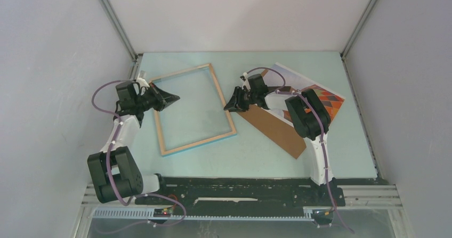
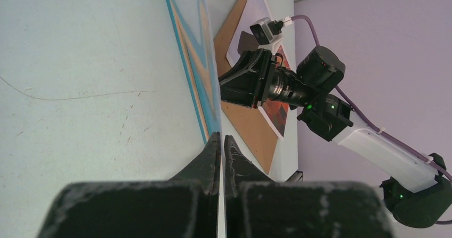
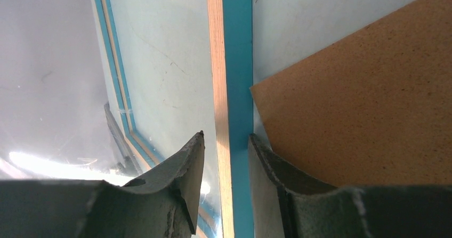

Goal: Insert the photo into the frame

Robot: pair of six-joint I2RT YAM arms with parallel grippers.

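Straddling the right rail of the frame (image 3: pixel 237 62) with the right jaws, standing roughly half open around it, one finger over the pane, the other outside, just beside the board (image 3: pixel 362 99). Seemingly merely straddling rather than gripping. Holding the left jaws fully closed on the edge of the clear pane, tips hanging by the frame's left rail. Working on a frame lying left of centre on the table (image 1: pixel 352 153). Leaving the photo (image 1: pixel 330 100) near the table's far right corner, partly on the board and under the right arm.

Probably dealing with a light, stiff frame with a breakable, slippery pane: taking it by the wooden rails, the pane only by its edge. Expecting thin, limp paper in the photo, awkward to lift from flat: likely needing a gentle pinch at a free edge or corner, avoiding creases.
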